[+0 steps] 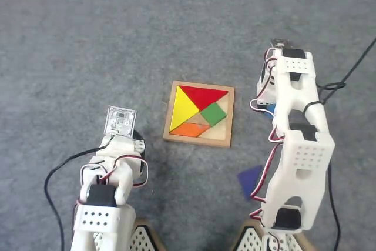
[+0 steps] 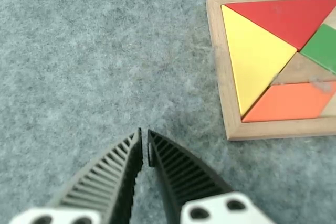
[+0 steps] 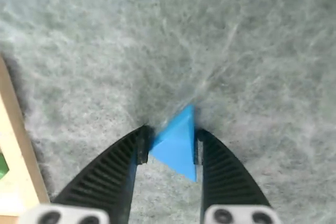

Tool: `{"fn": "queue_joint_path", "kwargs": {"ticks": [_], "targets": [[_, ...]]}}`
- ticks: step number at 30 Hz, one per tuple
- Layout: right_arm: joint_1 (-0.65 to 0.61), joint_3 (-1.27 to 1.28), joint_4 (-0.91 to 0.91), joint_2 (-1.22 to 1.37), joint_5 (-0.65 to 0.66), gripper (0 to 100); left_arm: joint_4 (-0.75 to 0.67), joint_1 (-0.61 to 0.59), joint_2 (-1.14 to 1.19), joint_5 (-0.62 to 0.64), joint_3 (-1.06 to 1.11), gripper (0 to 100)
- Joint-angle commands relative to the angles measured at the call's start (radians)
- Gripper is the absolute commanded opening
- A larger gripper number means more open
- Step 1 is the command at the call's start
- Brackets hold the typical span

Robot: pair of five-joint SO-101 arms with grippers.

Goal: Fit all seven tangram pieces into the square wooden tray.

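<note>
The right claw (image 3: 170, 142) is narrowed onto a light blue triangle (image 3: 176, 142), one finger pressing each side, with one corner of the piece poking out past the fingertips, low over the grey carpet (image 1: 88, 57). The left claw (image 2: 144, 135) is drawn almost closed, with just a slit between its tips and nothing in it, also over bare carpet.

A dark blue triangle (image 1: 251, 178) lies flat on the carpet behind the right claw, close beside that arm's base and partly hidden by the arm. A black cable (image 1: 56, 174) loops beside the left arm.

The square wooden tray (image 1: 170, 136) sits between the two claws, near each but touching neither. In it lie a red triangle (image 1: 201, 96), a yellow triangle (image 1: 182, 110), a green square (image 1: 213, 113) and an orange slanted piece (image 1: 189, 129). Bare wood shows in the middle and along the side nearer the right claw.
</note>
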Motion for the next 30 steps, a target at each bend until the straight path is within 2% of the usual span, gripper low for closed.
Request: {"fn": "queue_joint_path", "kwargs": {"ticks": [1,9,16,18,30], "targets": [[-0.058,-0.026,0.047,-0.085,-0.020,7.6,0.008,-0.005,-0.014,0.008,-0.008,2],[-0.194,-0.021,0.094,-0.170,-0.063,7.6,0.008,-0.005,-0.014,0.008,-0.008,2],[-0.325,-0.052,0.041,-0.177,-0.072,7.6,0.008,-0.005,-0.014,0.008,-0.008,2],[-0.357,-0.091,0.045,-0.150,-0.109,7.6,0.008,-0.005,-0.014,0.008,-0.008,2],[-0.377,-0.364,0.137,0.076,-0.273,8.0,0.008,-0.005,-0.014,0.008,-0.008,2]]}}
